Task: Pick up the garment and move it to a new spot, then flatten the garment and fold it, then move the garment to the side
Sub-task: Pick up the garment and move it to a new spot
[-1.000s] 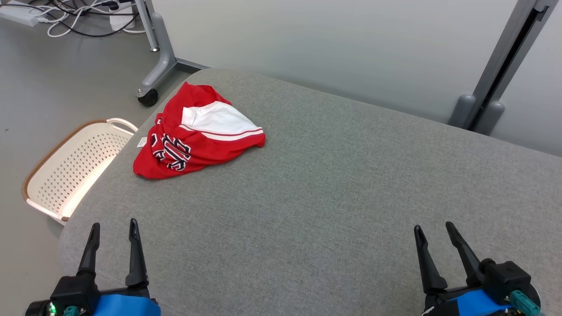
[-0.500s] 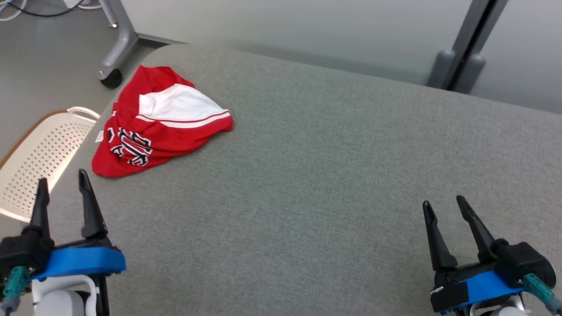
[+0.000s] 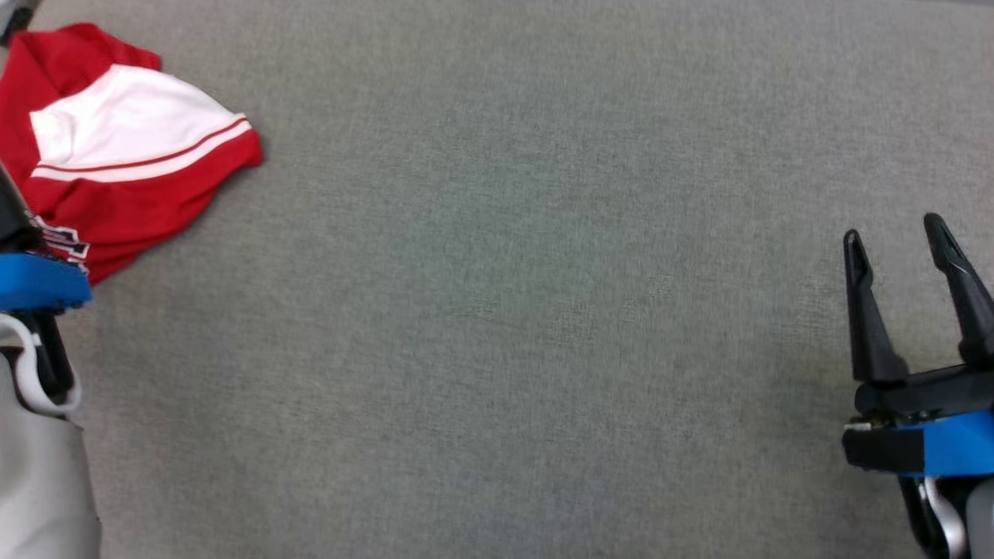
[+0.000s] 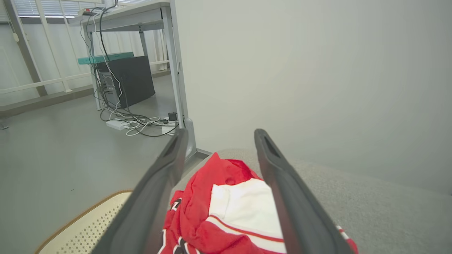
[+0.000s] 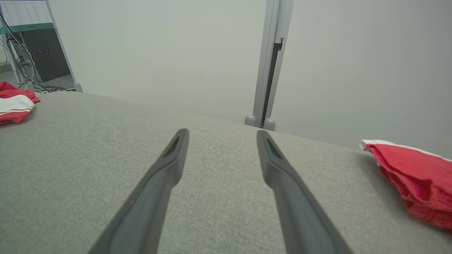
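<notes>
A broad grey fabric cushion (image 3: 497, 310) stands before a pale wall (image 5: 159, 53), a cream perforated basket (image 4: 88, 229) beside it, a desk (image 4: 141, 10), dark computer case (image 4: 127, 81) and tangled cables (image 4: 141, 125) beyond.

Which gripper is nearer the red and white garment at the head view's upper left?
Left. The left gripper hangs at the garment's near edge; the right gripper sits far across the grey surface.
</notes>
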